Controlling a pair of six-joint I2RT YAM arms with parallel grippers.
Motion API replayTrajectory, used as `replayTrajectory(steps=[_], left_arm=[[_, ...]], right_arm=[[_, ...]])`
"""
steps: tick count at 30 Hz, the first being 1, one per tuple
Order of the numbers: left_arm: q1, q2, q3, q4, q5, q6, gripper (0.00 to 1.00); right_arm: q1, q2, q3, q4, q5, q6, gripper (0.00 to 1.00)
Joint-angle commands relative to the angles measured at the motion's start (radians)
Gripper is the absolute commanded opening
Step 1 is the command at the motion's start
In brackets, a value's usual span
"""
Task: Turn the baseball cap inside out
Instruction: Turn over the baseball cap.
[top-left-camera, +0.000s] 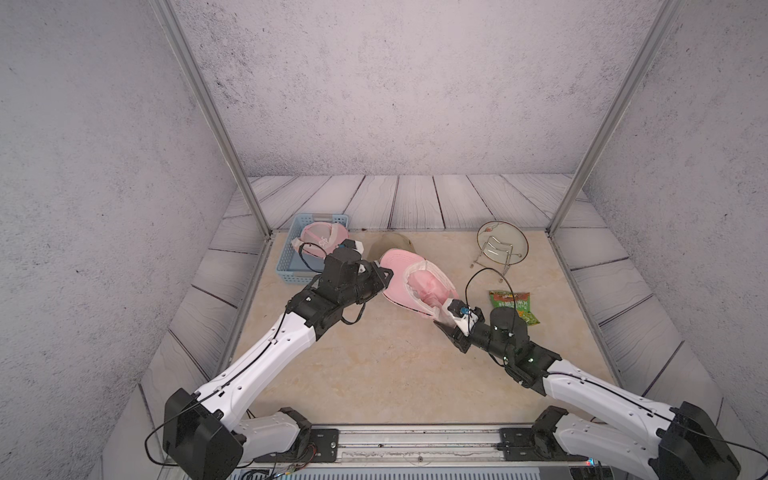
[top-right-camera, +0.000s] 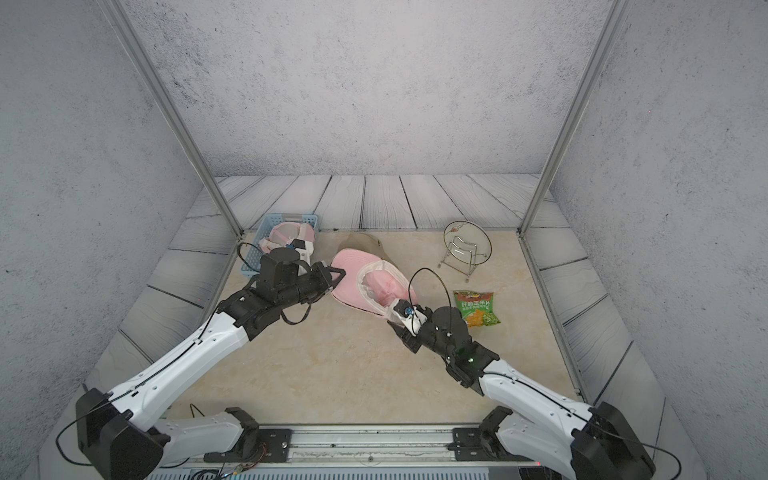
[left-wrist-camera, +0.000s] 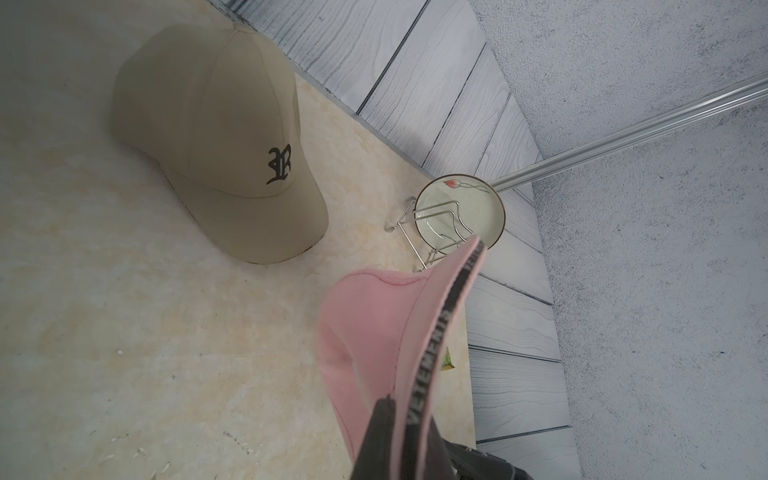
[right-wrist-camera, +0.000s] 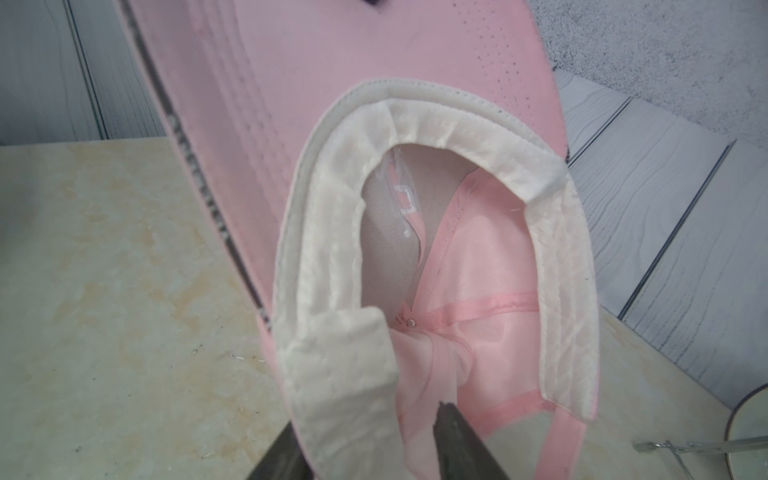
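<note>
Baseball cap (top-left-camera: 399, 270) is between basket (top-left-camera: 320, 217) and snack bag (top-left-camera: 513, 305).

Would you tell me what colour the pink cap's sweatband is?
The sweatband of the pink cap is cream white, clearest in the right wrist view.

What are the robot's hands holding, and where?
Left gripper pinches the pink cap by its brim. Right gripper straddles its inner band; a hold there cannot be told.

Pink cap (left-wrist-camera: 365, 332) is showing "VETEMENTS" along its brim edge — beige cap (left-wrist-camera: 208, 124) is wearing a gothic "R".
</note>
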Motion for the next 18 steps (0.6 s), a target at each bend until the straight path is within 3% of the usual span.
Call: replayTrajectory(steps=[1,5,10,15,18], left_arm=[[-0.004,0.008,0.059,0.004,0.015,0.087,0.00],[-0.003,0.020,0.091,0.017,0.024,0.278,0.00],[-0.001,0.052,0.189,-0.027,0.142,0.667,0.00],[-0.001,0.100,0.320,-0.183,0.192,0.979,0.00],[-0.002,0.099,0.352,-0.233,0.149,1.107,0.00]], right_arm=[[0.007,0.023,0.031,-0.017,-0.019,-0.032,0.30],[0.008,0.028,0.053,-0.119,-0.136,-0.043,0.16],[0.008,0.058,0.120,-0.323,-0.288,-0.013,0.05],[0.008,0.121,0.173,-0.456,-0.295,0.005,0.00],[0.008,0.167,0.208,-0.517,-0.287,0.022,0.00]])
